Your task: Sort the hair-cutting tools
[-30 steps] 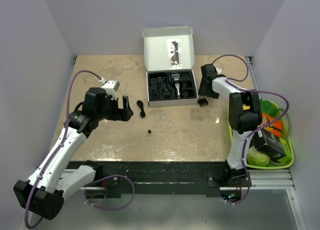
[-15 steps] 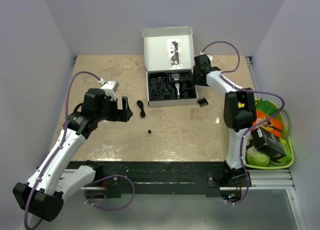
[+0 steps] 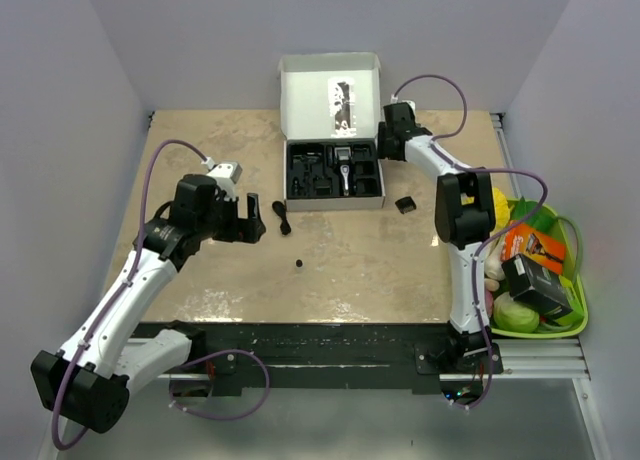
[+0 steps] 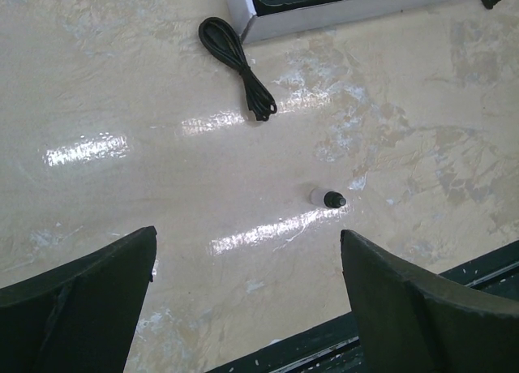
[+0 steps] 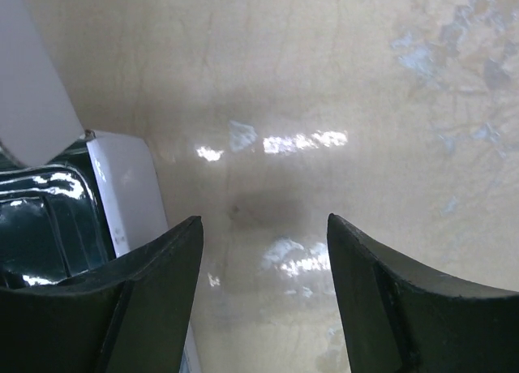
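left arm: rises from its base at the near left corner, forearm angled inward, left pincer [image 3: 251,220] high over the left half of the surface [image 3: 380,260]. its fingers are spread wide and released, nothing between them. right arm: stands up from its base at the near right, bends at the elbow and stretches far back and inward, so that the right pincer [image 5: 263,227] sits at the right wall of the open white box [image 3: 333,202]. its fingers are parted with only bare surface between them, grasping nothing; in the right wrist view the left finger [image 5: 130,300] overlaps the box's white wall, and contact cannot be confirmed. markings: the raised lid [image 3: 330,98] carries a dark printed picture; any lettering is too small to read. task items: the hair clipper [image 3: 343,168] lies in the black tray inside the box, left of the right pincer. the square comb guard [image 3: 405,204] lies on the surface off the box's near right corner, nearer the bases than the right pincer and apart from it. the thin cord [image 4: 239,65] lies just beside the left pincer, between it and the box. the tiny round bit [image 4: 332,199] lies alone on the surface, ahead of the left pincer's fingers. a green basket [image 3: 575,325] at the right edge holds coloured toys and a black box [image 3: 537,285].
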Controlling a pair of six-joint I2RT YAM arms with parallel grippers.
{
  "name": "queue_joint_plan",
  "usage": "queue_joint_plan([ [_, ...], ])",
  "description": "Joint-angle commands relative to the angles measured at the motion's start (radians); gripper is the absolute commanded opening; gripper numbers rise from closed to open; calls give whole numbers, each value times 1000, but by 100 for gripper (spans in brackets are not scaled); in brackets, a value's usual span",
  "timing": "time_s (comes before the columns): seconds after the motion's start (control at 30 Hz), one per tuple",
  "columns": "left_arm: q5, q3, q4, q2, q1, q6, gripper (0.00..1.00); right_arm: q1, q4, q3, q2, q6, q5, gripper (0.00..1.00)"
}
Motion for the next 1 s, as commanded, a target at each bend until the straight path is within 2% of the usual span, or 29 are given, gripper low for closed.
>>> queue_joint_plan([
  [0.0,-9,24,23,13,-2,17,100,20,83,43,28,-18,-167,67],
  [0.23,-3,24,34,27,-2,13,100,21,143,-69,-19,-9,-322,66],
  [0.47,-6,25,28,-5,-2,11,100,43,106,-216,-141,25,-353,66],
  [0.73,6,21,16,-54,-2,1,100,172,95,-319,-242,17,-346,66],
  [0.97,6,22,-4,-95,0,-1,100,264,91,-347,-244,59,-353,66],
])
